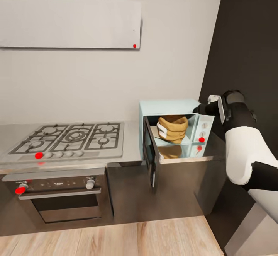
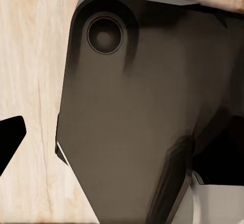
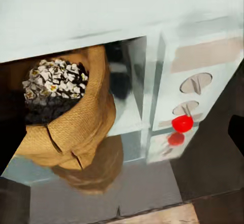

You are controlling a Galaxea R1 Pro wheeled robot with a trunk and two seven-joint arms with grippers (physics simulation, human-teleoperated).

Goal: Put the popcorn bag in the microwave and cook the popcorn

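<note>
Popcorn bag point(image 1: 172, 128) sits inside the microwave point(image 1: 175, 107), at the countertop's point(image 1: 185, 157) right end; door hangs open. Popcorn point(image 3: 53, 82) looks whitish and puffed (partly dark), so heating seems done or nearly. Bag's white label unreadable. Right gripper point(image 1: 200, 110) by the control panel; grip state can't tell.

The right gripper point(image 1: 204, 108), raised beside the microwave point(image 1: 170, 107), shows at an angle that keeps its jaws from being read. The popcorn bag point(image 1: 173, 128) inside the microwave hides its contents from the head camera, and its white label point(image 1: 162, 131) is too blurred to read. A dark robot panel point(image 2: 147, 112) runs off the left wrist picture's edge.
</note>
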